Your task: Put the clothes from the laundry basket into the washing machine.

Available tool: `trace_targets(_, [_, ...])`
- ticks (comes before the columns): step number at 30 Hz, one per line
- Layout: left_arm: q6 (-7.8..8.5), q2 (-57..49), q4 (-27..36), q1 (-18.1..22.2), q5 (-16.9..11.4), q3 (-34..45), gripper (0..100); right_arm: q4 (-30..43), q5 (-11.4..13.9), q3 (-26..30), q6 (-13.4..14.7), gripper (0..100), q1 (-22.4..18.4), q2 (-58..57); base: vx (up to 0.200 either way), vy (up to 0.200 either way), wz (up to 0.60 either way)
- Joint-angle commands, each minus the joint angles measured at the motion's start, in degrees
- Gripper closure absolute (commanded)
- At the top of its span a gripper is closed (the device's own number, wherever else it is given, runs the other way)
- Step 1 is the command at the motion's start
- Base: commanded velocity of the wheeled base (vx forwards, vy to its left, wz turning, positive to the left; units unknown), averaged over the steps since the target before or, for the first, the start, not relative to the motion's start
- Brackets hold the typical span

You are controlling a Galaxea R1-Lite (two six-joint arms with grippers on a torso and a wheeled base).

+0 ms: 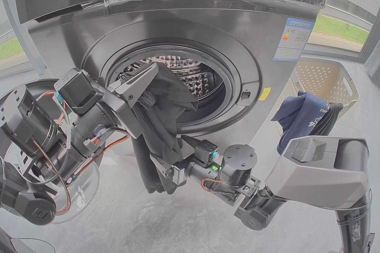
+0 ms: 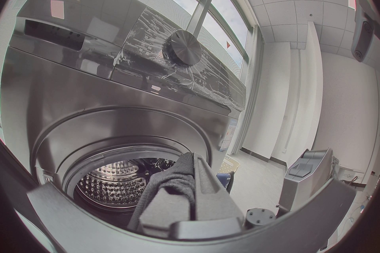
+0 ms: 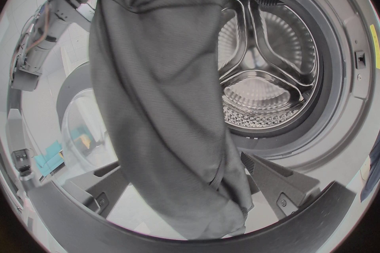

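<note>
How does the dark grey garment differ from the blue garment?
The dark grey garment is clamped in the left gripper before the drum; the blue garment drapes over the rim of the laundry basket, unheld. The dark grey garment is plain; the blue garment bears a pale print. Neither lies in the drum.

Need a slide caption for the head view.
Left gripper holds a dark garment before the washing machine drum; open right gripper brackets its hanging end.

Left arm (image 1: 59, 139): black cylindrical joint housings (image 1: 23, 115), dark grey angular wrist block (image 1: 118, 115), orange and black cables (image 1: 113, 146), small blue connector (image 1: 59, 98). Left gripper (image 1: 155, 68): grey wedge-shaped fingers (image 1: 136, 84). Right arm (image 1: 320, 178): pale grey boxy shell, black round joint cap (image 1: 238, 159) dotted with screw holes, green light (image 1: 214, 167), orange wire loop (image 1: 206, 187).
</note>
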Motion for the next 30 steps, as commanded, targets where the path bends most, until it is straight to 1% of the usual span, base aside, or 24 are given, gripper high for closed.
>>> trace_targets(1, [-0.01, -1.17, 0.01, -0.37, 0.00, -0.01, 100, 0.56, 0.09, -7.99, -0.34, 0, -3.60, 7.06, 0.000, 0.000, 0.00])
trace_targets(2, [-0.01, -1.25, 0.01, -0.37, 0.00, -0.01, 100, 0.64, 0.09, -8.26, -0.34, 0, -3.78, 7.24, 0.000, 0.000, 0.00])
trace_targets(3, [-0.01, -1.34, 0.10, -0.45, 0.00, -0.01, 100, 0.64, 0.09, -9.84, -0.34, 0, -4.30, 7.76, 0.000, 0.000, 0.00])
trace_targets(5, [-0.01, -1.34, 0.10, -0.45, 0.00, -0.01, 100, 0.64, 0.09, -10.01, -0.34, 0, -4.30, 7.76, 0.000, 0.000, 0.00])
trace_targets(6, [-0.10, -1.34, 0.01, -1.86, 0.00, 0.17, 100, 0.73, 0.09, -11.86, -0.34, 0, -4.74, 8.47, 0.000, 0.000, 0.00])
trace_targets(12, [-0.10, -1.34, -0.25, -3.62, 0.00, 0.52, 100, 0.64, 0.44, -13.09, -0.17, 0, -3.95, 9.35, 0.000, 0.000, 0.00])
trace_targets(18, [-0.37, -1.43, -0.78, -3.62, -0.26, 0.08, 100, 1.00, 0.44, -16.43, -0.25, 0, -3.42, 10.49, 0.000, 0.000, 0.00])
trace_targets(24, [-0.45, -1.43, -0.87, -3.71, -0.35, 0.17, 100, 1.35, 0.44, -17.75, -0.25, 0, -2.63, 11.72, 0.000, 0.000, 0.00])
trace_targets(25, [-0.45, -1.43, -0.95, -3.97, -0.26, 0.08, 100, 1.43, 0.44, -18.80, -0.17, 100, -2.37, 12.33, 0.000, 0.000, 0.00])
trace_targets(30, [-0.54, -1.43, -0.95, -3.97, -0.17, -0.01, 100, 1.43, 0.27, -21.35, 0.10, 100, -2.02, 12.77, 0.000, 0.000, 0.00])
